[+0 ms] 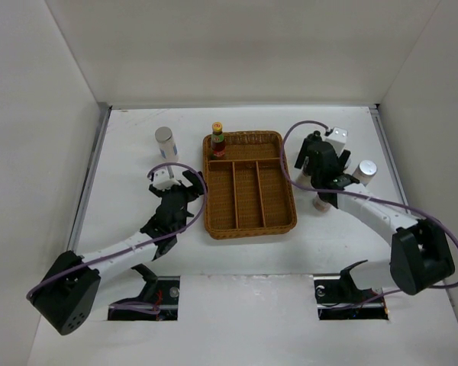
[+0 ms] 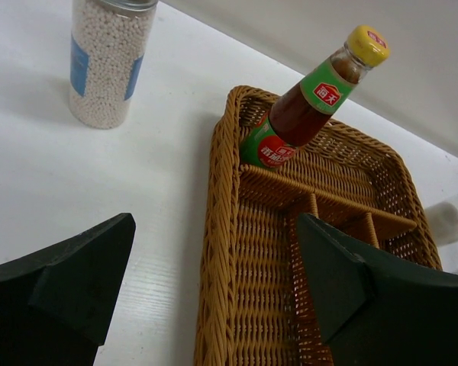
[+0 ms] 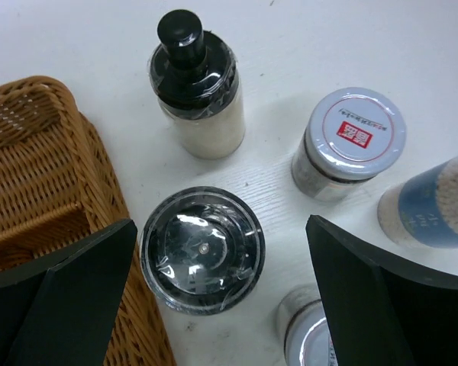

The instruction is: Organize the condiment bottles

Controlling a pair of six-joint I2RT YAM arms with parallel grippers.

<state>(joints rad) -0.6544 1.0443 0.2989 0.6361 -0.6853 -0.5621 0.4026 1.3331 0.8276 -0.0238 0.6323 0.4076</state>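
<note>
Step in hand, as I judge it: picking the next bottle from the cluster at the right of the overhead view. One is already placed: the red sauce bottle (image 1: 218, 139) stands in the upper-left corner of the wicker tray (image 1: 287, 200), in the cross compartment along its top edge; the three long compartments below look bare. The bead jar (image 2: 111, 65) stands alone on the table (image 1: 130, 221), upper left of the tray and apart from it. The other five are grouped right of the tray. In the right wrist view, the black-capped bottle (image 3: 195, 84) is at top centre, the white-lidded jar (image 3: 351, 141) at upper right, the white-and-blue bottle (image 3: 431, 202) at the right edge, a fifth jar (image 3: 309, 339) is cut off at the bottom, and the dark-rimmed jar (image 3: 202, 248) is at centre, just beside the tray rim. The right gripper (image 3: 221, 229) hangs above that jar, jaws spread wide to either side of it, holding nothing; no contact visible. The left gripper (image 2: 214, 221) is also well open and empty, over the tray's left rim. Next move, my estimate: lower the right gripper straight down around the dark-rimmed jar and close. The gap to the tray wall on one side and the neighbouring jars on the other is tight, so the fingers must go down clean.
</note>
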